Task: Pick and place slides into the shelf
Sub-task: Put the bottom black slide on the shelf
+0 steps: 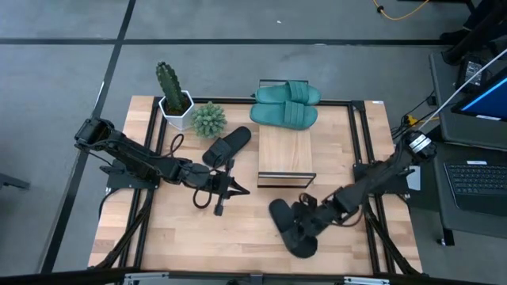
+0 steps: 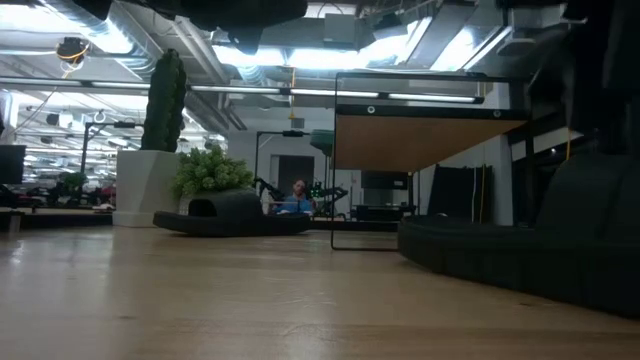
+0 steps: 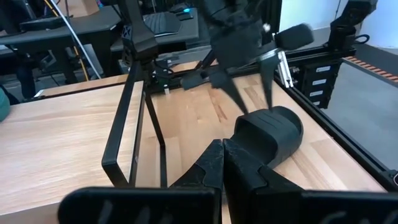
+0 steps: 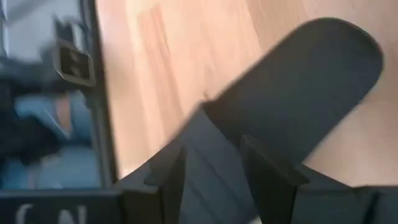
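Observation:
The shelf (image 1: pixel 286 150) stands mid-table with both teal slides (image 1: pixel 285 105) side by side on the far part of its top. One black slide (image 1: pixel 226 146) lies flat left of the shelf, by the plants. The other black slide (image 1: pixel 290 228) lies near the table's near edge. My right gripper (image 3: pixel 254 107) is open and points down over this slide's (image 3: pixel 271 132) strap end, a finger toward either side. My left gripper (image 1: pixel 234 189) is shut, touches nothing, and sits between the two black slides, pointing at the right one. My right gripper hangs open over the strap (image 4: pixel 214 155) of the near black slide, coming from above, and the strap shows between its two fingers (image 4: pixel 166 177). Whether the fingers touch the strap, I cannot tell. The slide lies flat on the table.
A cactus in a white pot (image 1: pixel 172 93) and a small green plant (image 1: pixel 208 119) stand at the far left of the table. A laptop (image 1: pixel 479 180) sits off the table's right side. Bare wood lies between the arms toward the near edge (image 1: pixel 238 237).

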`<state>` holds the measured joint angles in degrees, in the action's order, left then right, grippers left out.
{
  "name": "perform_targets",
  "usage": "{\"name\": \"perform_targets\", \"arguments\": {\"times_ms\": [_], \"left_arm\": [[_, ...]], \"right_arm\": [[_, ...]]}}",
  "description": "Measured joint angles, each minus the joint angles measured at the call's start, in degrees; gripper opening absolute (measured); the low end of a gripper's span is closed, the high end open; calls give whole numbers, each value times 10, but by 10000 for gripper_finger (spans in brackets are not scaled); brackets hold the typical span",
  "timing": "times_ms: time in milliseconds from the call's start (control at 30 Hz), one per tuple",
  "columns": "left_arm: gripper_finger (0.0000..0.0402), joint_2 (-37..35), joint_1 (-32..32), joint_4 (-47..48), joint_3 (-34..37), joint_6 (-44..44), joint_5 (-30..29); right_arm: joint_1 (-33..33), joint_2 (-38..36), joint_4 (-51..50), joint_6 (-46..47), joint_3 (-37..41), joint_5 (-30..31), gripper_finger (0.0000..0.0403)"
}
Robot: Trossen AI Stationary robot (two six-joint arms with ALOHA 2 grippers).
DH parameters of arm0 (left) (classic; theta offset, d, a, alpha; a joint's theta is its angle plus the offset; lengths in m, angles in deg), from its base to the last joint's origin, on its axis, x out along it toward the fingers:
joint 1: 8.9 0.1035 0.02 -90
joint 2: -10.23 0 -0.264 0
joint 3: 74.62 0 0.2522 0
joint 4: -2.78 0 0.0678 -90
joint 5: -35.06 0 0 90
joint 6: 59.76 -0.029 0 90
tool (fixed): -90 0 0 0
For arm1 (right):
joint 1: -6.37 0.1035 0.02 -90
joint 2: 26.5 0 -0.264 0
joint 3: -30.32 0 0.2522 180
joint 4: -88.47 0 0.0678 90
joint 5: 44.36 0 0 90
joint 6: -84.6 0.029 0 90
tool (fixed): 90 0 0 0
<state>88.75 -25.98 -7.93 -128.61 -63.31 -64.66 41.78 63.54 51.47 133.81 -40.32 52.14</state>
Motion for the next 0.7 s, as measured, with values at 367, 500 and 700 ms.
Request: {"name": "perform_targets", "arguments": {"times_ms": [367,500,700], "left_arm": [[0,0,0,0,0,5,0],[0,0,-2,0,0,11,0],[0,0,-2,0,0,17,0]], "right_arm": [[-98,1,-56,-152,0,-220,130],[-109,1,-77,-159,0,-257,124],[-109,2,-80,-170,0,-262,124]]}}
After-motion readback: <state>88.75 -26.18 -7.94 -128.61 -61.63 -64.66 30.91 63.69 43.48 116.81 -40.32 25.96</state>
